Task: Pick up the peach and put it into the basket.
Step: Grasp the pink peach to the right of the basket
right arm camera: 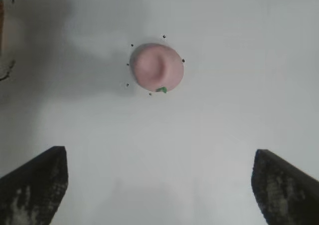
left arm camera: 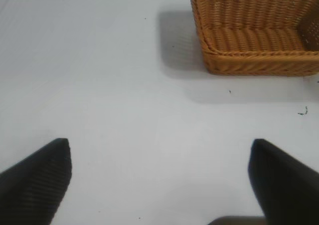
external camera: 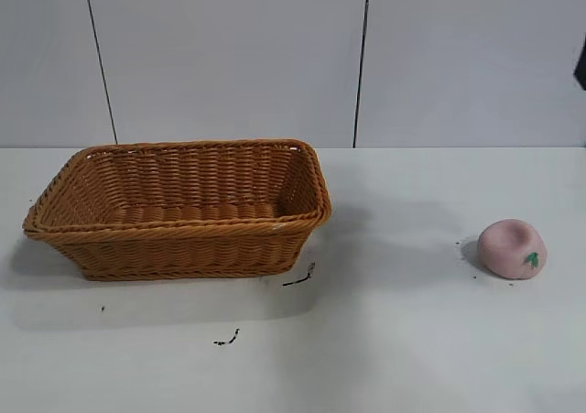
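Observation:
The pale-pink peach (external camera: pixel 512 248) sits on the white table at the right, its green leaf mark facing front. It also shows in the right wrist view (right arm camera: pixel 158 68), well ahead of my right gripper (right arm camera: pixel 159 157), which is open and empty above the table. The orange-brown wicker basket (external camera: pixel 55 202) stands empty at the left of the table. It shows in the left wrist view (left arm camera: pixel 209 45) too, far ahead of my left gripper (left arm camera: pixel 159 147), which is open and empty over bare table. Only a dark bit of my right gripper shows in the exterior view, at the right edge.
Small black marks (external camera: pixel 299 277) lie on the table by the basket's front right corner, and another mark (external camera: pixel 227 339) lies nearer the front. Tiny dark specks ring the peach. A grey panelled wall (external camera: pixel 229 56) stands behind the table.

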Controlling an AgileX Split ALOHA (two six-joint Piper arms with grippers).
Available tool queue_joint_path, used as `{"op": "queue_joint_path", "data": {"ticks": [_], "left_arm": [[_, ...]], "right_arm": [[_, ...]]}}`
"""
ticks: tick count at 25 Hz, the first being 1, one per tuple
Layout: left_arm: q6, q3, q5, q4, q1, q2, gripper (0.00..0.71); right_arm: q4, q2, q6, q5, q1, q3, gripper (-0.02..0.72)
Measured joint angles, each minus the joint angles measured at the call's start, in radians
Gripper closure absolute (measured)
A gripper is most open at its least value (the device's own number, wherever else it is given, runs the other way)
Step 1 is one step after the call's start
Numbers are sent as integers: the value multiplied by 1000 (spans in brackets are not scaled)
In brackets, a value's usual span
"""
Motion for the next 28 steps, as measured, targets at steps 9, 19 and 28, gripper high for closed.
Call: {"op": "queue_joint_path", "data": {"ticks": [9, 19, 28], "left_arm": [[0, 0, 0, 0, 0, 0, 17], [0, 0, 0, 0, 0, 0, 17], [0, 0, 0, 0, 0, 0, 17]], "right_arm": [[16, 197, -26, -72, 0, -6, 8], [26, 327, -27, -144, 0, -6, 8], [28, 368, -29, -175, 0, -8, 36]]}}
